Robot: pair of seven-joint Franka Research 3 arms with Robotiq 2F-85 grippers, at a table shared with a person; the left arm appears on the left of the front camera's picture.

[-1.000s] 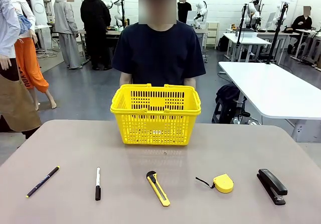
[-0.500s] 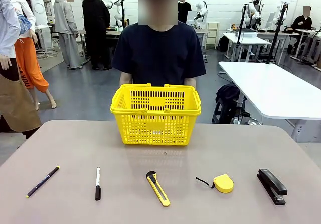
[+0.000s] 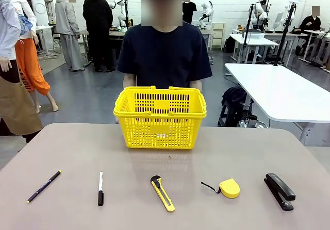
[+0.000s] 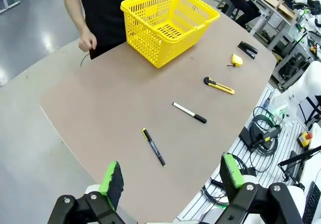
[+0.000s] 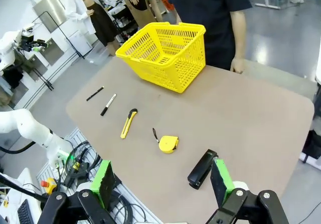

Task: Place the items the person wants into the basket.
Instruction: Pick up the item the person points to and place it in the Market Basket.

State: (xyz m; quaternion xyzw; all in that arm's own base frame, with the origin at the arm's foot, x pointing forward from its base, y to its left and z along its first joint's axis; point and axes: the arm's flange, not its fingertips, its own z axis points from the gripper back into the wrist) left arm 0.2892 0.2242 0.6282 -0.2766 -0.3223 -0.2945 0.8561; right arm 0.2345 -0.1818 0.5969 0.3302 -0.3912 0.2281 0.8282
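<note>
Green pads on the left gripper (image 4: 170, 178) stand spread wide with nothing between them, and it hangs high over the near table edge. The right gripper (image 5: 162, 180) is the same, jaws wide apart and empty, above its own near edge.

The brown table (image 3: 62, 147) carries five tools in a row along the near side, all apart from one another. From the robot's left:
- The pen (image 3: 44, 186) lies slanted, yellow tip at the far end.
- The marker (image 3: 100, 188) lies nearly straight, black end nearest the robot.
- The box cutter (image 3: 162, 193) is in the middle.
- The tape measure (image 3: 229, 187) has its black strap trailing toward the cutter.
- The stapler (image 3: 279, 191) is at the right end.

Beyond the row, toward the far edge, the basket (image 3: 160, 116) stands upright with its handles down. It is straight beyond the cutter and well apart from every tool.

The person (image 3: 164, 54) stands just behind the basket, arms down. One hand (image 5: 236, 65) hangs by the far table edge with fingers loosely curled; I cannot tell if it holds anything.
</note>
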